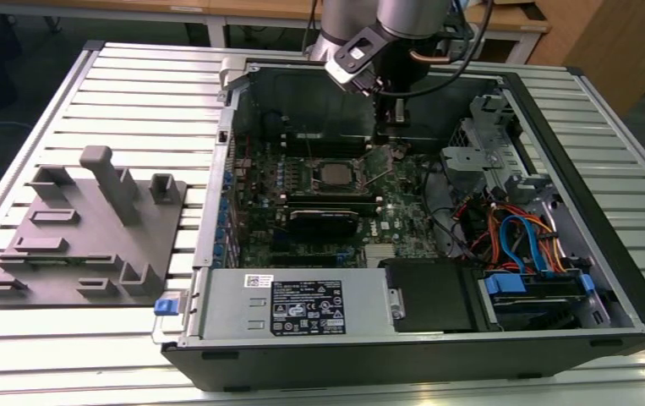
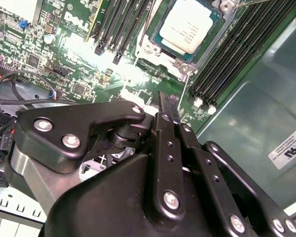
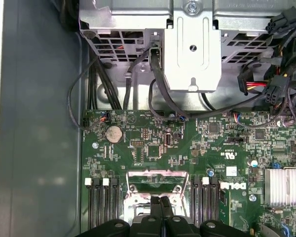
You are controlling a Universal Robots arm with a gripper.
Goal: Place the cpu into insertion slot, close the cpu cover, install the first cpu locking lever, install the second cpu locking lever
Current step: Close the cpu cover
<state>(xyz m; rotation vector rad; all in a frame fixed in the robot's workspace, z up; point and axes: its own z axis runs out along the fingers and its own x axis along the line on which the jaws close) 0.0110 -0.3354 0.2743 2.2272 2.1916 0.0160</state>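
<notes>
The cpu (image 2: 190, 24), a square chip with a silver-grey top, lies in the insertion slot (image 2: 155, 49) on the green motherboard; in the exterior view the cpu (image 1: 331, 173) sits at the board's middle. The cpu cover (image 3: 158, 174), a silvery frame with a cut-out, stands tilted up off the slot, on the exterior view's right of it (image 1: 381, 159). My gripper (image 3: 161, 201) is shut, its thin fingers pressed together with the tips right at the raised cover's edge. A thin metal lever rod (image 2: 184, 91) runs close beside the fingertips (image 2: 166, 98). In the exterior view the gripper (image 1: 390, 138) hangs just above the cover.
Long black memory slots (image 2: 237, 54) flank the socket. A metal drive cage (image 3: 192, 54) with cables (image 3: 158, 98) stands beyond the board. A power supply (image 1: 288, 309) fills the case front. A grey fixture block (image 1: 85, 228) lies on the slatted table at the exterior view's left.
</notes>
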